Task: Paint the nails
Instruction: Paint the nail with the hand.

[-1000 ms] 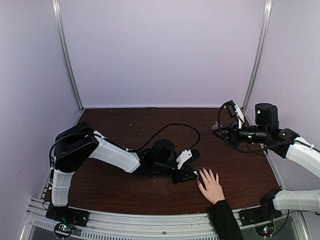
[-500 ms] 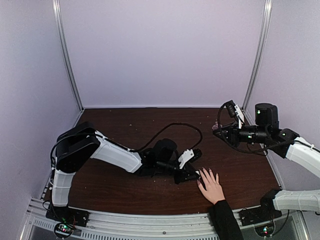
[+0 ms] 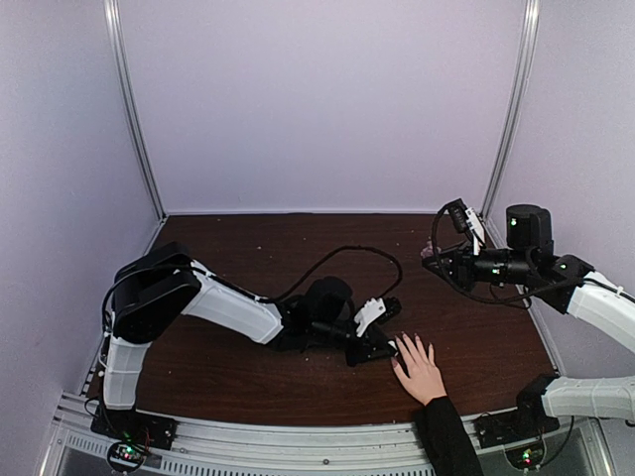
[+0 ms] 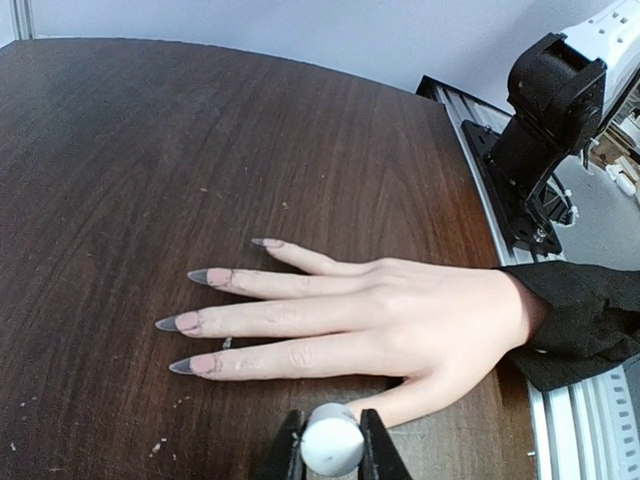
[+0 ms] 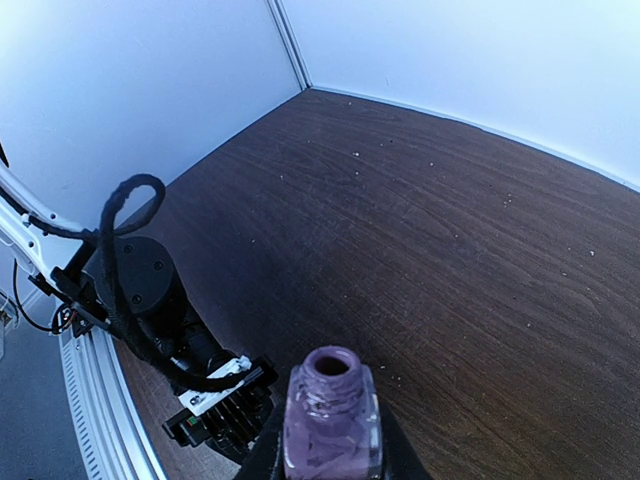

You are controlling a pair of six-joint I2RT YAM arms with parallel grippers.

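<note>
The nails [image 4: 172, 323], long, pointed and grey-tipped, belong to a hand [image 4: 420, 320] lying palm down with its fingers spread on the dark wooden surface [image 4: 150, 150], near the front edge, with a black sleeve [image 4: 580, 320] at the wrist. We see the left jaws low, just beside the thumb [image 4: 410, 395], closed tight on a pale round cap [image 4: 332, 445]. The right jaws, raised and well apart from the hand at the far right, are clamped on an open purple-tinted bottle [image 5: 332, 420].
</note>
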